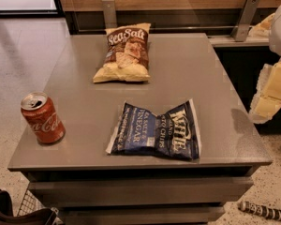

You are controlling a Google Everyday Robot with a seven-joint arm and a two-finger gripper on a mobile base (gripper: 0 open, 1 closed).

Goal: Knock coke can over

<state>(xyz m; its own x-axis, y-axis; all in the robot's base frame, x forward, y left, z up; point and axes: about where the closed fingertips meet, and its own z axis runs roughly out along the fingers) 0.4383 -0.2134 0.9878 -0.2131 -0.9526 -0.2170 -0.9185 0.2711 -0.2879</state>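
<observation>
The coke can (42, 118), red with white script and a silver top, stands upright near the front left corner of the grey table (178, 69). My gripper (268, 100) shows as white and pale yellow parts at the right edge of the view, beyond the table's right side and above floor level. It is far from the can, with the whole width of the table between them.
A yellow-brown Sea Salt chip bag (124, 54) lies at the back middle of the table. A dark blue salt and vinegar chip bag (155, 131) lies at the front middle. A wooden wall with metal brackets (246, 18) runs behind. A dark object (263, 212) lies on the floor at lower right.
</observation>
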